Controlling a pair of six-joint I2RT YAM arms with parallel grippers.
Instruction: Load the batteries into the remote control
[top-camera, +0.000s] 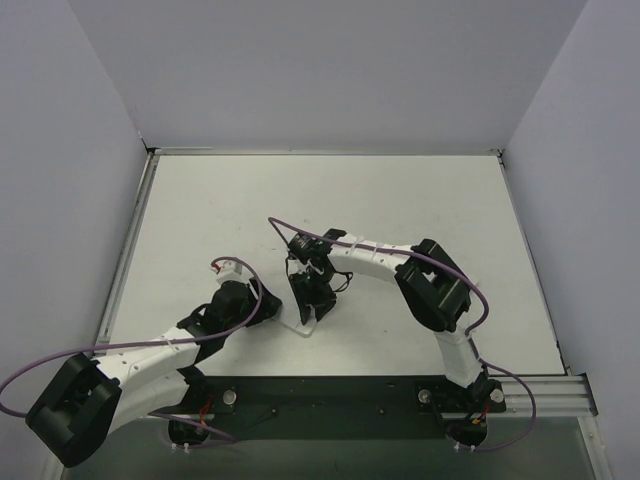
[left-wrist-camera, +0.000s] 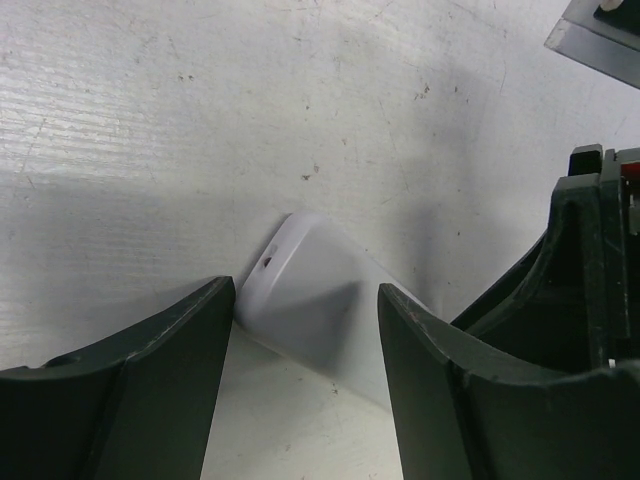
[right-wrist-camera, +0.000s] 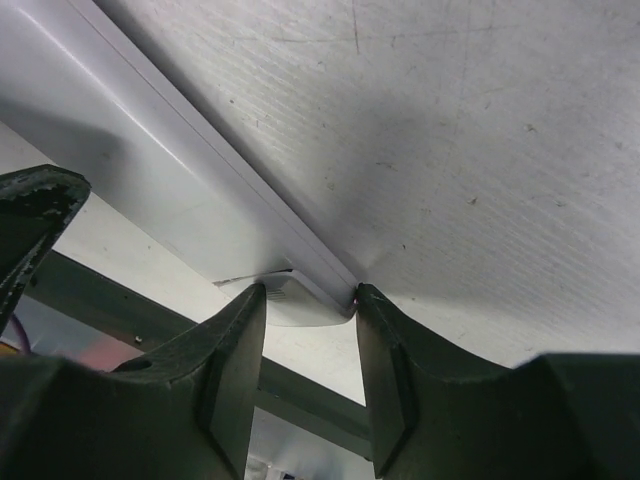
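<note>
The white remote control (top-camera: 303, 323) lies on the white table near the middle front, mostly under my right gripper (top-camera: 312, 298). In the right wrist view the remote (right-wrist-camera: 150, 150) runs from the upper left to the centre, and my right gripper (right-wrist-camera: 310, 297) is shut on its rounded end, with both fingers touching its sides. In the left wrist view the remote's other rounded end (left-wrist-camera: 310, 305) lies between my fingers. My left gripper (left-wrist-camera: 305, 290) is partly shut on that end and touches it. My left gripper (top-camera: 264, 302) sits at the left end of the remote. No blue batteries are in view.
A dark metal rail (top-camera: 350, 390) carrying the arm bases runs along the table's near edge. Grey walls enclose the left, back and right sides. The right arm's black gripper body (left-wrist-camera: 590, 270) stands close to the right of my left fingers.
</note>
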